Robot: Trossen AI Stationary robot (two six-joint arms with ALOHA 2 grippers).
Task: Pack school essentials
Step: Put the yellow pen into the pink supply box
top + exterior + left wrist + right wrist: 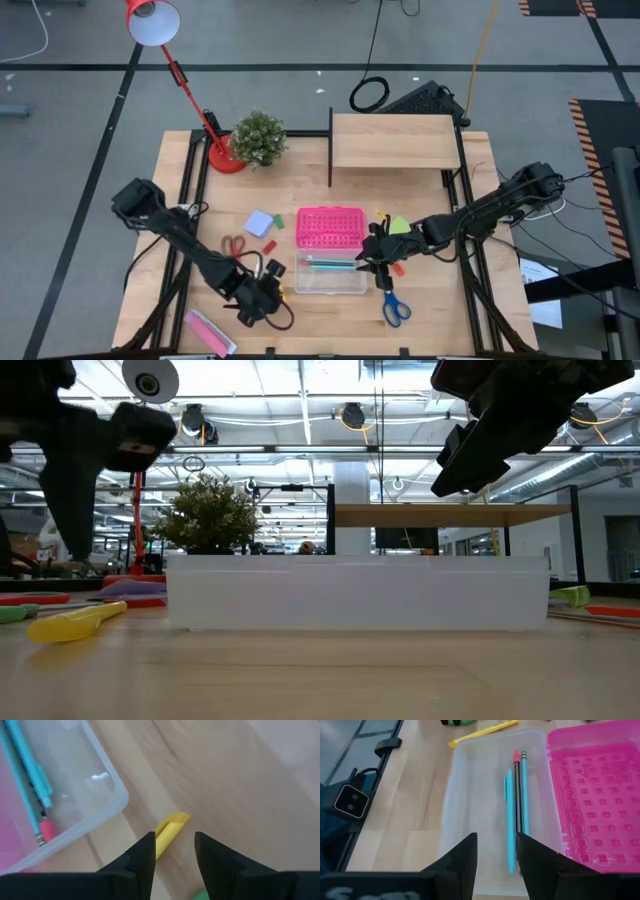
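Observation:
A clear box point(331, 274) lies near the table's front with its pink perforated lid point(330, 228) open behind it. In the box lie a teal pen point(509, 820), a dark pencil point(517, 790) and a teal pencil point(524, 790). My right gripper point(496, 860) hovers open over the box's right end with nothing between its fingers. My left gripper point(172, 860) stands open left of the box, above a yellow pen point(169, 832) that lies flat on the table. Blue scissors point(395, 308), red scissors point(233, 245), a pale-blue pad point(260, 222) and a lime-green pad point(400, 225) lie around the box.
A flat pink packet point(210, 332) lies at the front left. At the back stand a red desk lamp point(222, 155), a potted plant point(258, 138) and a wooden shelf point(395, 142). Small red and orange bits point(397, 268) lie right of the box.

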